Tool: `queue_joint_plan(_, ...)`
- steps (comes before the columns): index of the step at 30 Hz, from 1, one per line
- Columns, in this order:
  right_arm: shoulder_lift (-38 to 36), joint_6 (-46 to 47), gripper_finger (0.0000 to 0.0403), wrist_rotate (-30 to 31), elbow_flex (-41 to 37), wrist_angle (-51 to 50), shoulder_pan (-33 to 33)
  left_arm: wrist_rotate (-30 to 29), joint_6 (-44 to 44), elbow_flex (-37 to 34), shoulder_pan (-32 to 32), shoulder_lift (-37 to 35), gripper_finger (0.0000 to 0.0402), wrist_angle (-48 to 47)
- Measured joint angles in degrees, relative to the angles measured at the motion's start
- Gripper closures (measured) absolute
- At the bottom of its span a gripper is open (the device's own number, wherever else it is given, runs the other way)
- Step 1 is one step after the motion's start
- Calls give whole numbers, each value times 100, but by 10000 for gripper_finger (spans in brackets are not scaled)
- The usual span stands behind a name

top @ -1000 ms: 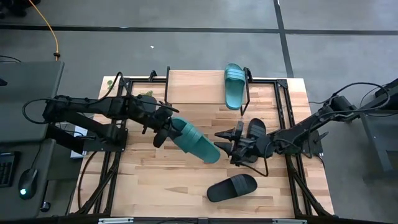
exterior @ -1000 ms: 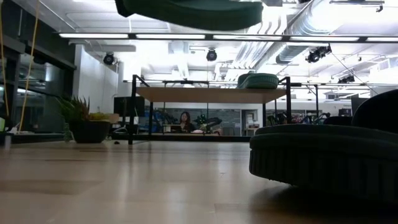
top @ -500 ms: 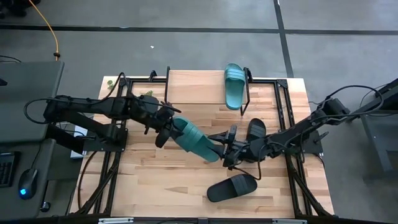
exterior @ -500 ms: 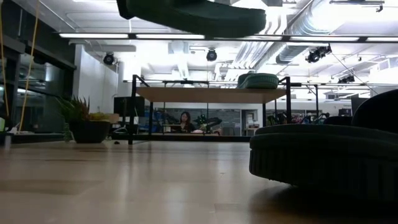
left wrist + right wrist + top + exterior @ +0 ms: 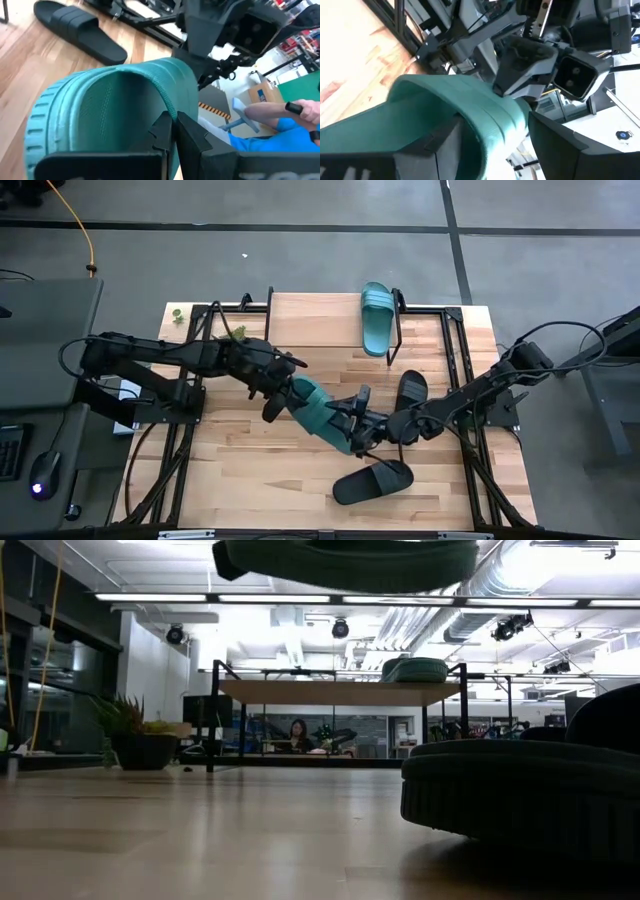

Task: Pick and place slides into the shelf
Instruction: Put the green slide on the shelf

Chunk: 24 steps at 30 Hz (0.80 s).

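While one black slide lies near the table's front edge, left gripper is clamped on a teal slide mid-table; right gripper straddles its other end, fingers apart. Second teal slide sits on the shelf at the back edge.

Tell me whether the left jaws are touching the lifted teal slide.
Touching. In the left wrist view the left gripper is shut on the teal slide, pinching its strap edge.

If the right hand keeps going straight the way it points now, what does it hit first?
Almost certainly the teal slide held in the air by the left hand. The right hand already has its open fingers on either side of that slide; beyond it sits the left hand itself.
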Motion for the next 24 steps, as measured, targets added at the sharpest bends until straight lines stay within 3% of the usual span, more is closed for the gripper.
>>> queue_joint_plan(13, 0, 274, 213, -20, 7, -186, -44, 148, -11, 0, 0, 85, 395, 300)
queue_joint_plan(24, -2, 554, 355, 16, 7, -186, -44, 80, 13, 0, -2, 83, 388, 258)
